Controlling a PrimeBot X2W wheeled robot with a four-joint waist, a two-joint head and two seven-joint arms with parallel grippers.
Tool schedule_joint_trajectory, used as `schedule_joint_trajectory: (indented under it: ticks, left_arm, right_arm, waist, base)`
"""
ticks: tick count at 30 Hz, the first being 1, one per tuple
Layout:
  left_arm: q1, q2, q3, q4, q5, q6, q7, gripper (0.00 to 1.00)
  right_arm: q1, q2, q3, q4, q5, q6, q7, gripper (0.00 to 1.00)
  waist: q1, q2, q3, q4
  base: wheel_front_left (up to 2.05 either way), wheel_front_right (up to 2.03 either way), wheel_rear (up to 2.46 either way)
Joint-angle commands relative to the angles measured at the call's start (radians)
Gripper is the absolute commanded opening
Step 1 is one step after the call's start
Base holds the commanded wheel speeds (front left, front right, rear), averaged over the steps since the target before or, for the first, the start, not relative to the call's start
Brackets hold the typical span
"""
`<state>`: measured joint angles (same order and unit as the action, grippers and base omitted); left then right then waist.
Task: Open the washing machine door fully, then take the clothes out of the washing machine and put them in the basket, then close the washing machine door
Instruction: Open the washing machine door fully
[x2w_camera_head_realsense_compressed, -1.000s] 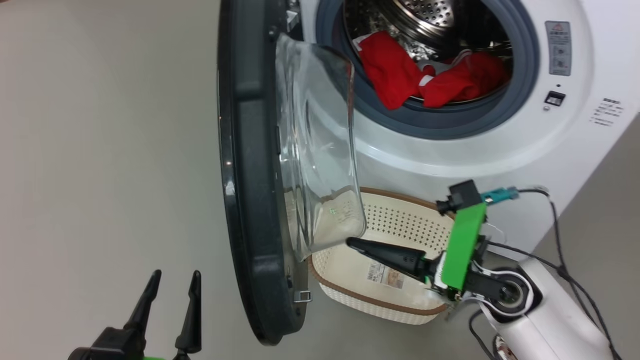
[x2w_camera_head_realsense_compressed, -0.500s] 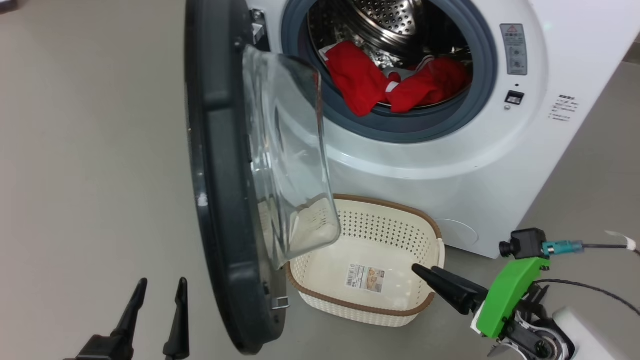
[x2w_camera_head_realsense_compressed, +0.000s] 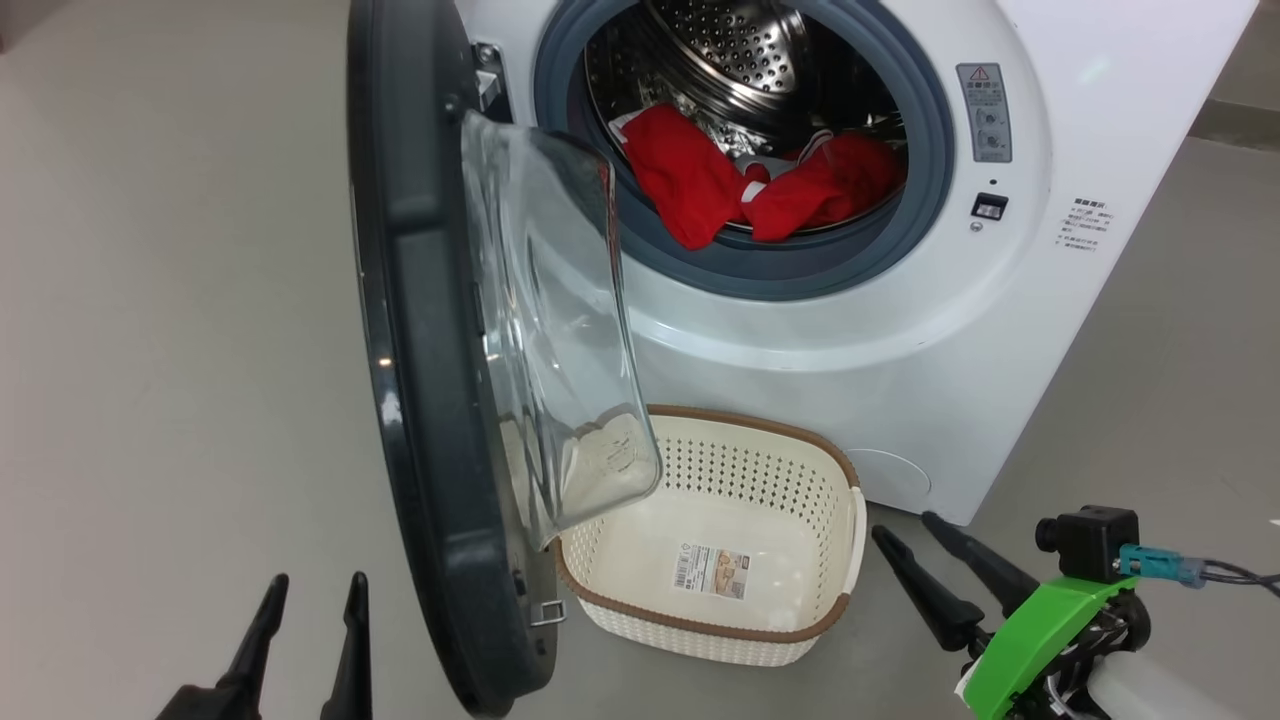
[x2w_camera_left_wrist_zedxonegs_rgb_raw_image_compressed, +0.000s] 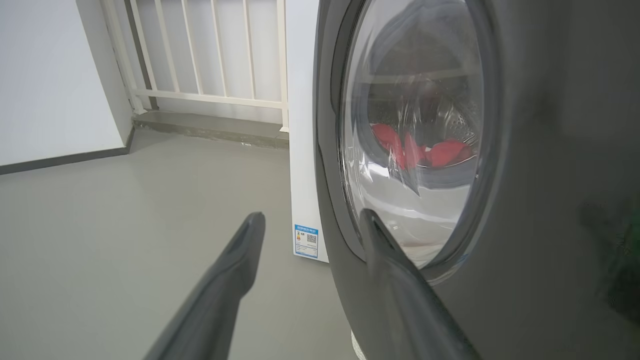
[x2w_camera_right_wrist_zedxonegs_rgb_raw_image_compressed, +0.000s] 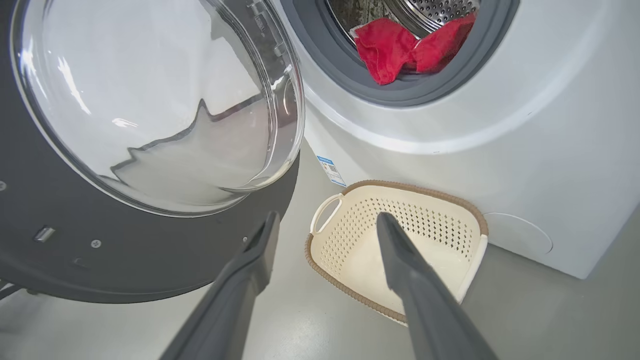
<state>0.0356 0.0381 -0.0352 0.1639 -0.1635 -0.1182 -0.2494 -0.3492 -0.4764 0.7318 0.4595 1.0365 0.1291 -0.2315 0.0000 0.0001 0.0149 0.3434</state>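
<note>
I see a smooth grey floor (x2w_camera_head_realsense_compressed: 150, 300) spreading out on every side, faintly glossy under soft, even light. Through the left wrist view I make out a plain white wall (x2w_camera_left_wrist_zedxonegs_rgb_raw_image_compressed: 50, 75) ending in a dark baseboard (x2w_camera_left_wrist_zedxonegs_rgb_raw_image_compressed: 60, 161). Beside it, a cream railing (x2w_camera_left_wrist_zedxonegs_rgb_raw_image_compressed: 210, 50) of upright bars stands on a low grey ledge (x2w_camera_left_wrist_zedxonegs_rgb_raw_image_compressed: 210, 131), with a pale surface behind the bars.

washing machine door (x2w_camera_head_realsense_compressed: 430, 400) top: cropped by head view's upper edge | basket (x2w_camera_head_realsense_compressed: 700, 640) left corner: blurred behind door's glass bowl (x2w_camera_head_realsense_compressed: 560, 330) | basket sticker (x2w_camera_head_realsense_compressed: 712, 572), warning label (x2w_camera_head_realsense_compressed: 985, 112): print unreadably small
</note>
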Motion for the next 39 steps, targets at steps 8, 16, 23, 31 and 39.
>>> schedule_joint_trajectory:
  ticks: [8, 16, 23, 31, 39]
  left_arm:
    - [-0.008, 0.012, 0.037, -0.025, 0.011, -0.003, -0.012, 1.00]
    - [-0.010, 0.012, 0.029, -0.033, 0.012, -0.004, -0.012, 1.00]
    - [-0.005, 0.012, 0.019, -0.030, 0.006, 0.001, -0.012, 1.00]
    - [-0.011, 0.012, 0.019, -0.035, 0.011, 0.004, -0.012, 1.00]
    - [-0.071, 0.012, 0.099, -0.206, -0.003, 0.016, -0.012, 0.00]
  right_arm:
    - [0.031, 0.050, -0.256, -0.086, -0.284, 0.002, -0.030, 1.00]
    - [0.134, 0.133, -0.450, -0.175, -0.537, 0.002, -0.030, 1.00]
    - [0.197, 0.177, -0.491, -0.150, -0.596, 0.002, -0.030, 1.00]
    - [0.207, 0.200, -0.522, -0.155, -0.625, 0.002, -0.030, 1.00]
    - [0.200, 0.205, -0.537, -0.161, -0.636, 0.002, -0.030, 1.00]
  waist:
    - [0.0000, -0.0001, -0.011, -0.001]
    - [0.0000, -0.0001, -0.011, 0.010]
    - [0.0000, -0.0001, -0.012, 0.016]
    - [0.0000, -0.0001, -0.007, 0.015]
    - [0.0000, -0.0001, 0.000, 0.024]
  base:
    - [0.00, 0.00, 0.00]
    - [0.00, 0.00, 0.00]
    - [0.00, 0.00, 0.00]
    - [0.00, 0.00, 0.00]
    - [0.00, 0.00, 0.00]
